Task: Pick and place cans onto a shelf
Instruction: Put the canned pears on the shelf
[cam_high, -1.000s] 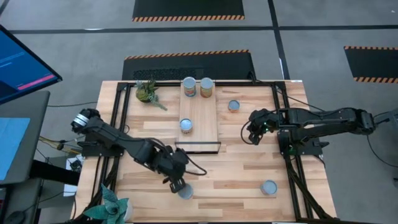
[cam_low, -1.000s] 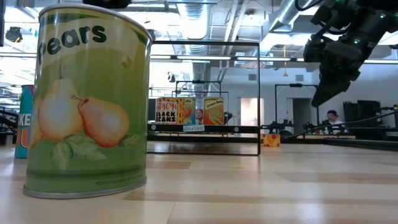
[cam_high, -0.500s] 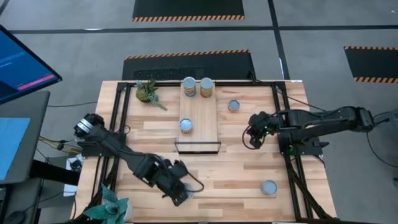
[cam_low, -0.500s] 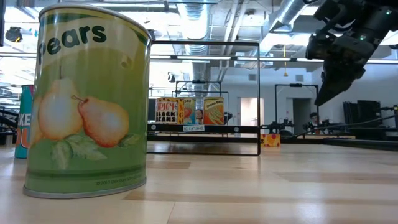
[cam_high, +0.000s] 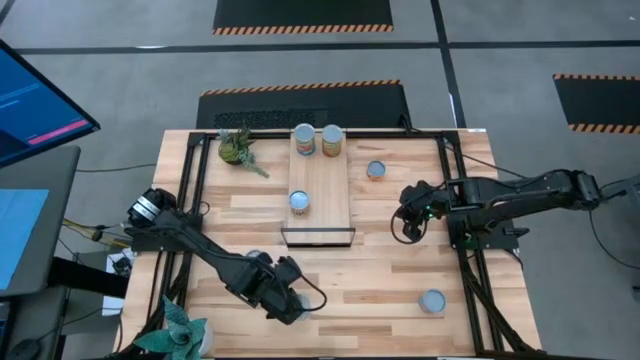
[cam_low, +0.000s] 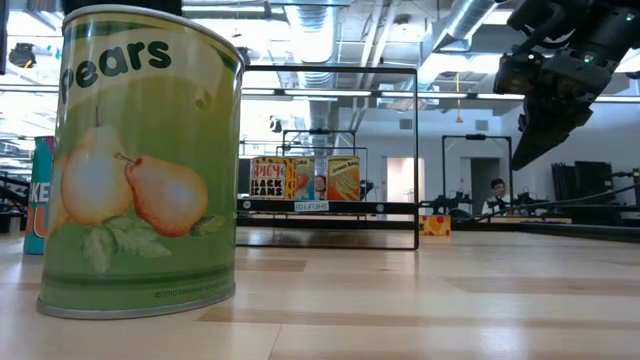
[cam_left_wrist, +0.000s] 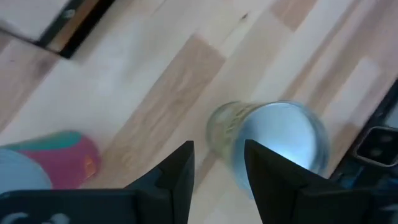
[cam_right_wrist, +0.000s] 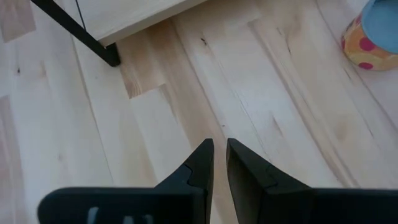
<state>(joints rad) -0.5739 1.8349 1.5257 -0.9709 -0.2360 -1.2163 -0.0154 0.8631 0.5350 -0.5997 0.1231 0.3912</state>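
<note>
Hovering Over the Pears Can

The left gripper (cam_left_wrist: 217, 171) is held above the pears can (cam_left_wrist: 273, 149) near the table's (cam_high: 380, 280) front edge, fingers parted, gripping nothing. The right gripper (cam_right_wrist: 219, 163) is poised nearly closed beside the shelf (cam_high: 325, 200).

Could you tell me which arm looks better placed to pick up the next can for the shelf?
The left, probably. The left gripper hangs right over the pears can at the table's near edge, fingers open. The right gripper is over bare wood beside the shelf, fingers nearly closed, with no can under it.
</note>
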